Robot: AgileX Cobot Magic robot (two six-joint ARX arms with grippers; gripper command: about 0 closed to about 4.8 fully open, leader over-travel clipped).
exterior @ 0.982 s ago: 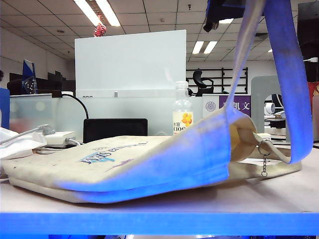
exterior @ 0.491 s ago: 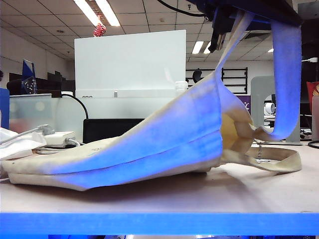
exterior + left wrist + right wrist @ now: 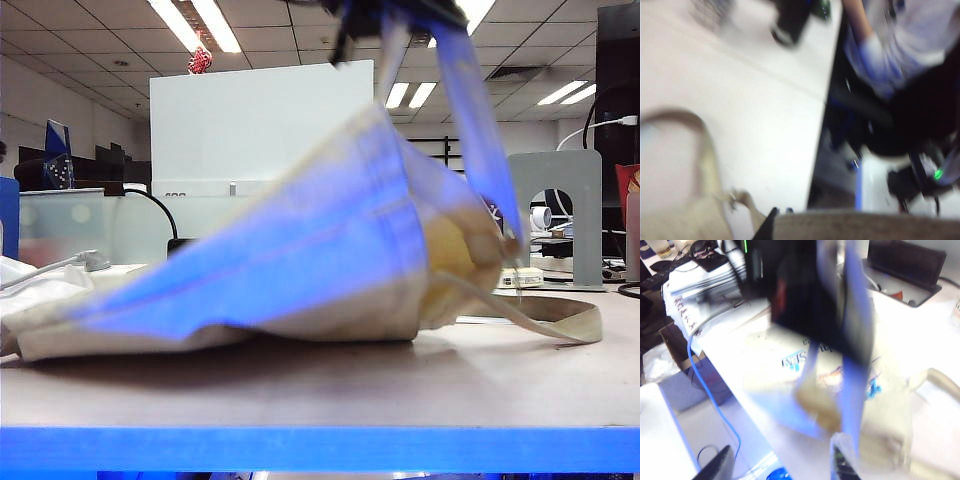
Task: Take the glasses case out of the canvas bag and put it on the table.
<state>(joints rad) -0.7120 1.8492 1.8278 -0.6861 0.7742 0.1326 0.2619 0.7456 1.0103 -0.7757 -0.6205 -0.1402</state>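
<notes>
Two arms are at work on the canvas bag (image 3: 300,270), and the step in hand looks like opening it up rather than reaching in. The left end effector (image 3: 385,15) sits directly above the bag's mouth end, clamped tight on the strap (image 3: 480,130), so that end stands up in a peak while the bag's far end lies flat on the worktop (image 3: 320,390). The right end effector (image 3: 780,467) hangs above the bag's printed side, beside the raised strap, with its fingers spread apart and nothing visibly between them, though the blur makes this less than certain. No view shows the glasses case; most likely it is inside the bag, near the lifted mouth, but that is a guess. Next, the free right end effector probably needs to come down to the bag's mouth and go inside while the left keeps the mouth held up and open. The floppy cloth could sag shut or drag along with the reach.
</notes>
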